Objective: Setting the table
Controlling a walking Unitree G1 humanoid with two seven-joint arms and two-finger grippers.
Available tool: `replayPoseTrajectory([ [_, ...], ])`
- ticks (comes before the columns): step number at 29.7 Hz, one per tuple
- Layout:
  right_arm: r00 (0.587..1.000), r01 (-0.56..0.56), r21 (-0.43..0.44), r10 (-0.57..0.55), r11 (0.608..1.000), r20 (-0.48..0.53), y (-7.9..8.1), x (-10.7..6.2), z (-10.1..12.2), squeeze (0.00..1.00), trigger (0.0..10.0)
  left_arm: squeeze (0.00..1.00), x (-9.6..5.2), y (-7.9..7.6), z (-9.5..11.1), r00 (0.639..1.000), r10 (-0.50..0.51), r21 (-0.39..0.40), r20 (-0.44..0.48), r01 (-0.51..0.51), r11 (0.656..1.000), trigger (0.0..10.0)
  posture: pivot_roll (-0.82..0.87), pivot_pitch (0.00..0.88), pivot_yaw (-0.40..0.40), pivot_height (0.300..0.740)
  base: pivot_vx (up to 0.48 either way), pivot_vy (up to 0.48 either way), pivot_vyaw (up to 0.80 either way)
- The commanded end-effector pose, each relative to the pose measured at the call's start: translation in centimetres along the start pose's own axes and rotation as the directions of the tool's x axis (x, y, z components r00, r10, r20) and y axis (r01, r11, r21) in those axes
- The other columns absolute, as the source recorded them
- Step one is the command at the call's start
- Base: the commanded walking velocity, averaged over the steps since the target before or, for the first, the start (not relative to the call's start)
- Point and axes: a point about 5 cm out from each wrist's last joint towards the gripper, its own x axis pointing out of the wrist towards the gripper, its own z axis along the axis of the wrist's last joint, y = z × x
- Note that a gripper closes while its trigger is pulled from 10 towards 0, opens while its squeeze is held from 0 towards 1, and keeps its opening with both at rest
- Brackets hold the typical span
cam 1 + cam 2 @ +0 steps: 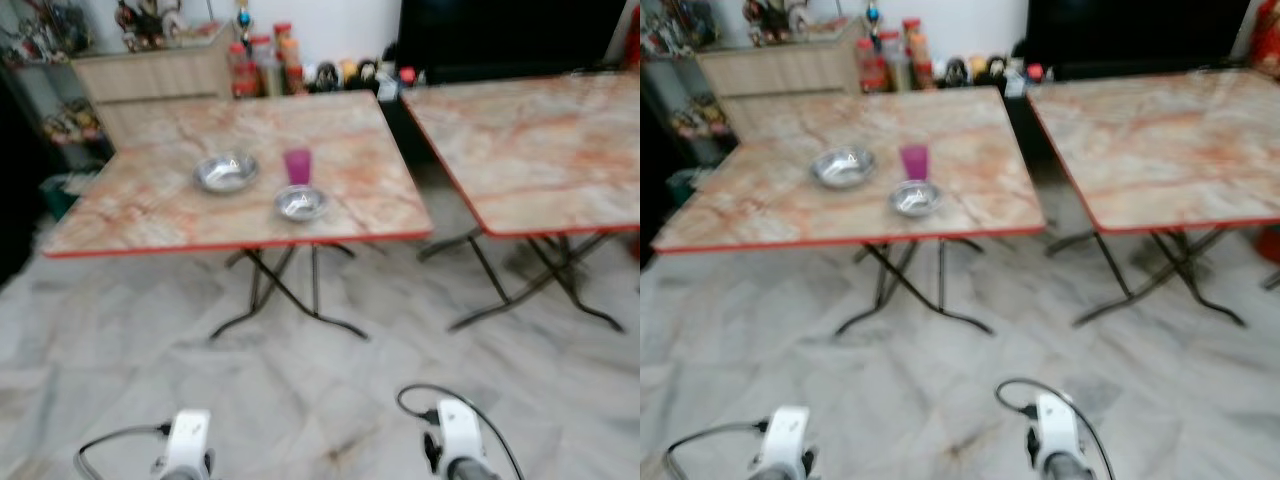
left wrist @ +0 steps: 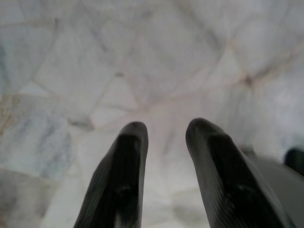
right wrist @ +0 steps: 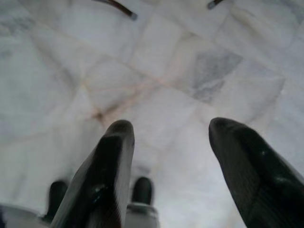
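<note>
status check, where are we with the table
Left gripper and right gripper open, empty, hanging over the floor. Two steel bowls and pink cup on left table. Path looks clear.

Two folding tables stand ahead of the jaws: the left table (image 1: 150, 200) and the right table (image 1: 540, 150). On the left one are two steel bowls, the larger bowl (image 1: 225, 172) and the smaller bowl (image 1: 300, 203), and one pink cup (image 1: 297, 165). Several bottles (image 1: 262, 62), too blurred to count, stand behind.
</note>
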Motion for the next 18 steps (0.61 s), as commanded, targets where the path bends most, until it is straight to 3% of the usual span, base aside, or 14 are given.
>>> replayPoseTrajectory([
  [1,1.000,-0.025,-0.002,0.025,1.000,0.018,0.98,0.08,0.68,0.00,10.0,0.00,0.02,1.12,0.26,1.000,0.026,0.012,0.007,-0.026,1.000,10.0,0.02,0.000,0.036,0.740,0.000,0.480,0.00],
  [18,1.000,-0.028,-0.014,0.028,1.000,0.009,0.93,0.03,0.35,0.00,10.0,0.00,0.08,1.12,1.00,0.998,0.018,0.036,0.053,-0.020,0.999,10.0,0.03,0.000,0.033,0.740,0.000,0.022,0.00],
])
